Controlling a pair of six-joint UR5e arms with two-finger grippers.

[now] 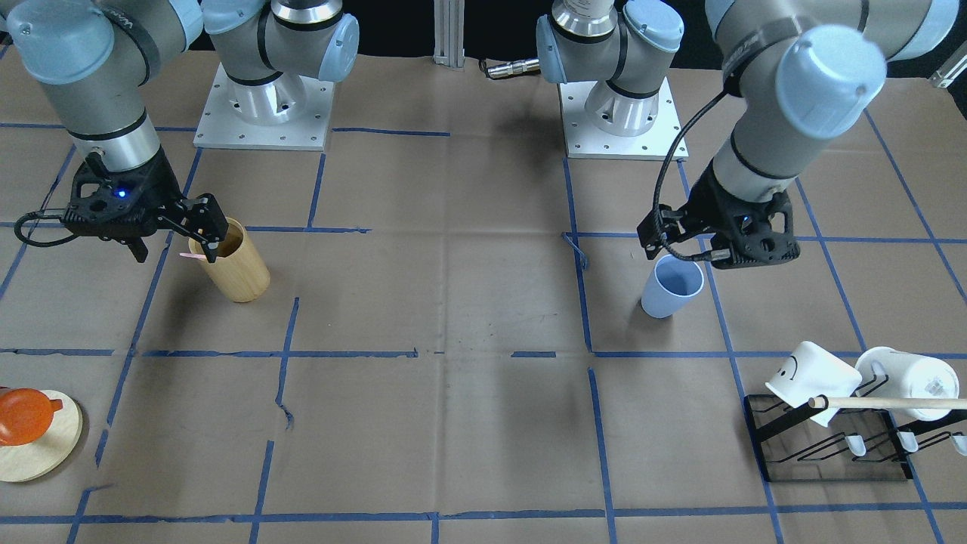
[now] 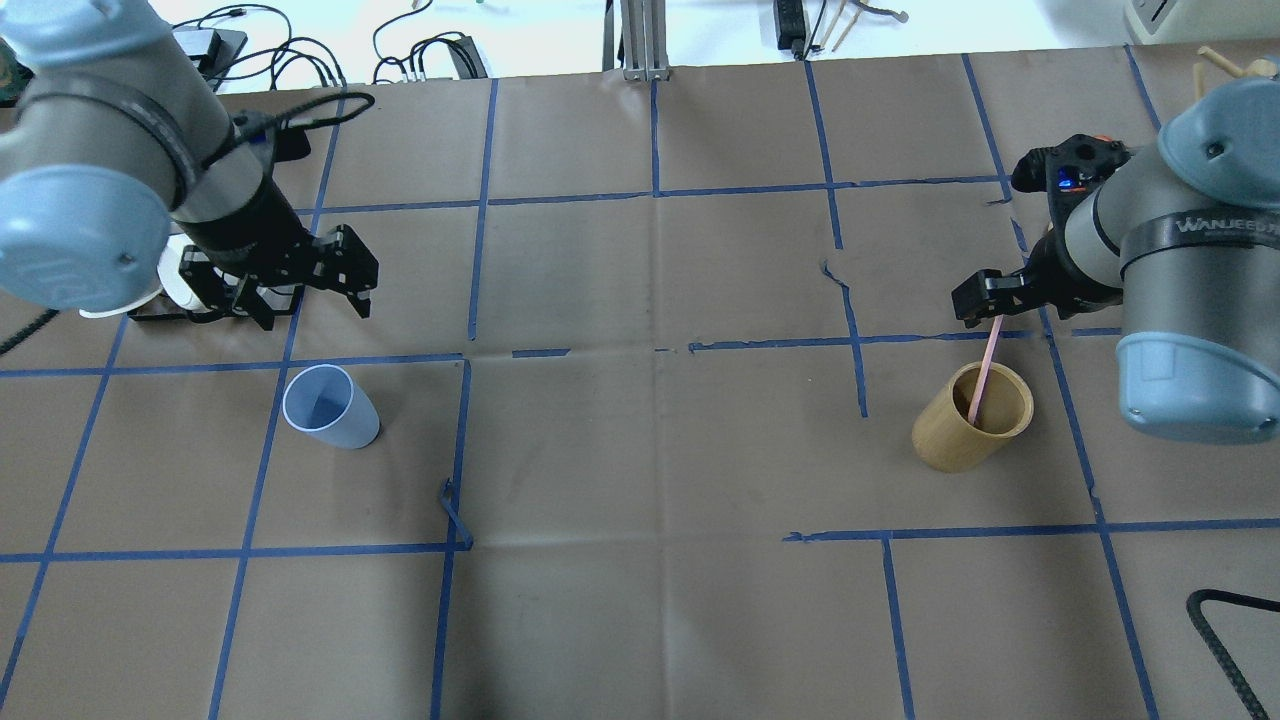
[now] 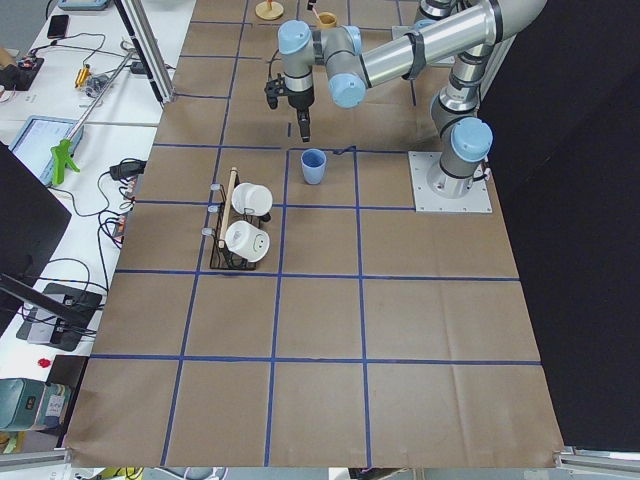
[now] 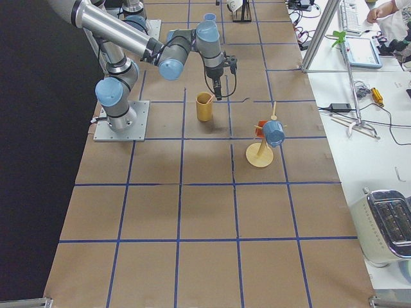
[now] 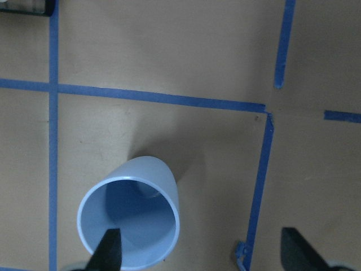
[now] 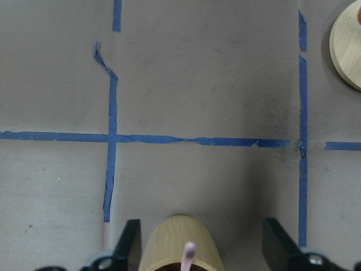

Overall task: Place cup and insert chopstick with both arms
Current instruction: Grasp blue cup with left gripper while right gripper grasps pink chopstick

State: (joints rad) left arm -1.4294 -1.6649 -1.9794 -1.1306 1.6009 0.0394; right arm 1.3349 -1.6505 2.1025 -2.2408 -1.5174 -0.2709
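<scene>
Front view, nearest items: a black wire rack [image 1: 823, 457] at the near edge on the robot's left side. It carries two white mugs [image 1: 812, 374] lying tilted, with a wooden dowel [image 1: 884, 403] across them. At the near edge on the robot's right side I see a round wooden stand [image 1: 45, 446] with an orange piece [image 1: 23, 415] on it. Neither arm is close to these items.

Left arm: the cup [image 1: 671, 285] is light blue and stands upright, mouth up, on the paper-covered table [image 2: 640, 450]. It sits inside a square of blue tape [image 2: 460, 440] on the robot's left side. The left gripper [image 5: 203, 253] hangs above it with the jaws spread wide. In the left wrist view one fingertip [image 5: 108, 251] overlaps the cup's rim, and the other is off to the side over bare paper. I see no contact with the cup.

Right arm: the holder [image 2: 950, 440] is a bamboo cylinder standing upright on the robot's right side, well apart from the cup. The chopstick [image 2: 985, 365] is pink. Its lower end is inside the holder, and it leans with its upper end up toward the right gripper [image 6: 204, 243]. In the right wrist view the jaws are spread, one finger [image 6: 128, 243] on each side of the holder. The chopstick shows between them, and neither finger touches it there.
</scene>
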